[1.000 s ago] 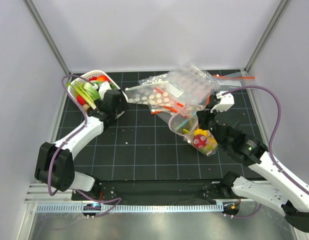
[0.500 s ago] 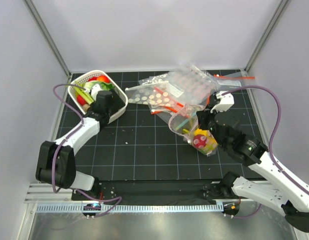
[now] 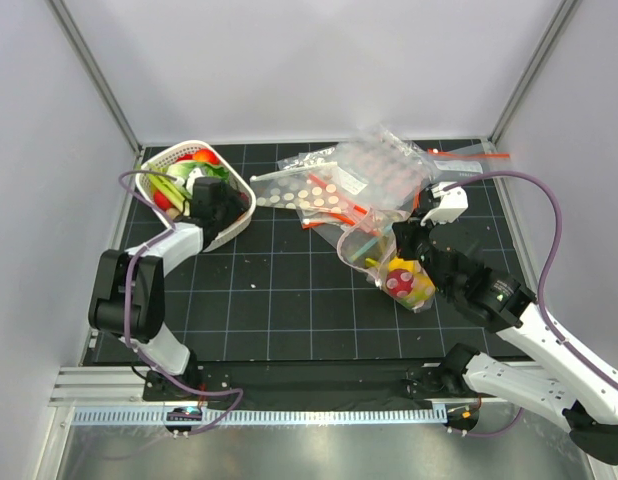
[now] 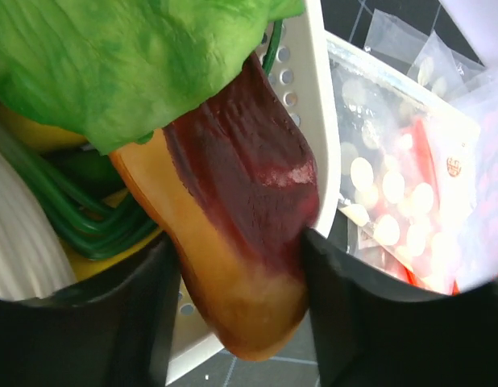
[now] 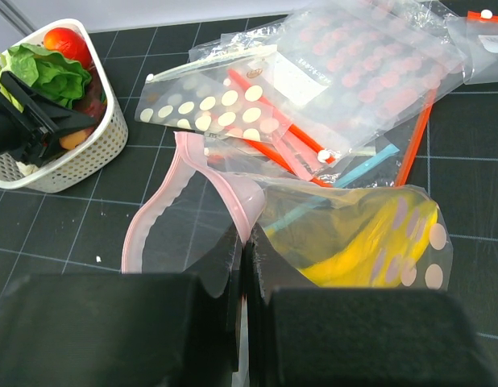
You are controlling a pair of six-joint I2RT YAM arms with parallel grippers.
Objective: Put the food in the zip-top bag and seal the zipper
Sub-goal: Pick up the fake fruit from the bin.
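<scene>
At ten o'clock the left gripper [image 4: 237, 270], half closed, clamps one orange-red mango [image 4: 249, 185] in the one white basket [image 5: 80, 157]; at four o'clock the right gripper [image 5: 242, 266], fully closed, pinches the zipper [image 5: 192, 173] of one zip-top bag [image 5: 201, 234] holding one banana bunch [image 5: 354, 242].

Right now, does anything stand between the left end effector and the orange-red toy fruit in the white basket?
Nothing visible: the orange-red toy fruit sits between the left end effector's fingers. A green lettuce leaf only covers its far end.
</scene>
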